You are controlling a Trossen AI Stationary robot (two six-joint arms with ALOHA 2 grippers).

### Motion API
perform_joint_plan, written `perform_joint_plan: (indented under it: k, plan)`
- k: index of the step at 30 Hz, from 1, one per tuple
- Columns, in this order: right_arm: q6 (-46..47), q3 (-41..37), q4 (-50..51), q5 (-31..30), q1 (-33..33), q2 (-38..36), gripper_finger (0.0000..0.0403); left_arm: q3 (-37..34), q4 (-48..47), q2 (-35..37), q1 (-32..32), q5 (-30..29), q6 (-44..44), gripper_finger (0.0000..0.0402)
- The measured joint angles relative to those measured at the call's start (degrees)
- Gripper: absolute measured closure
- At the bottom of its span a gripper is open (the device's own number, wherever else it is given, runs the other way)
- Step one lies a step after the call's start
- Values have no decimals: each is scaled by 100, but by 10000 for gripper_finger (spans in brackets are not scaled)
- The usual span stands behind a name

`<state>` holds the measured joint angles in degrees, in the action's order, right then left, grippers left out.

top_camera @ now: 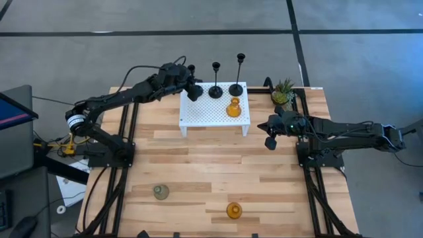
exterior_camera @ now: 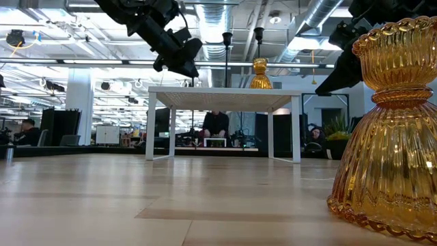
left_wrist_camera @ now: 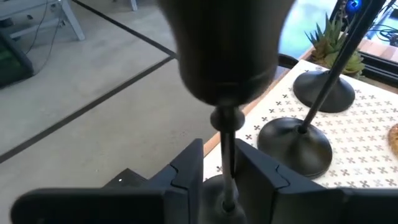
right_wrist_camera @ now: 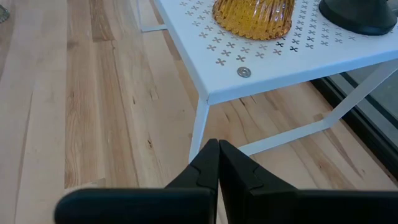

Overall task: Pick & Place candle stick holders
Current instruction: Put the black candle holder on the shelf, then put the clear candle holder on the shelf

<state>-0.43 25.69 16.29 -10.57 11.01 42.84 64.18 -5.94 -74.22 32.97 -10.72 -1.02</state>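
A white perforated stand at the table's far middle carries two black holders and an amber glass one. My left gripper is over the stand's far left corner, slightly open around a third black holder. My right gripper hangs shut and empty just right of the stand. A grey-green glass holder and a second amber one stand on their bases near the table's near edge. My left gripper has the black holder's thin stem between its two fingers, high up, just below the cup. The fingers slant down from the table's left and lie across the stem. The holder stands upright, cup up; whether its base rests on the stand I cannot tell.
A small potted plant stands right of the stand at the far edge. The wooden table's middle lies between the stand and the two glass holders. People sit in the room beyond the table's far edge.
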Motion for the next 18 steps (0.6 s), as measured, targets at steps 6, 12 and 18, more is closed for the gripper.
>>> perform_joint_plan:
  k: [6, 12, 18]
  plan:
    - [0, 0, 0, 0, 0, -1, 403, 0, 1, 0, -11, 282, -7, 289]
    - [0, 0, 0, 0, 0, -1, 403, 0, 17, 2, -11, 307, -4, 257]
    - [0, 0, 0, 0, 0, 0, 403, 0, 47, 4, -11, 308, -4, 224]
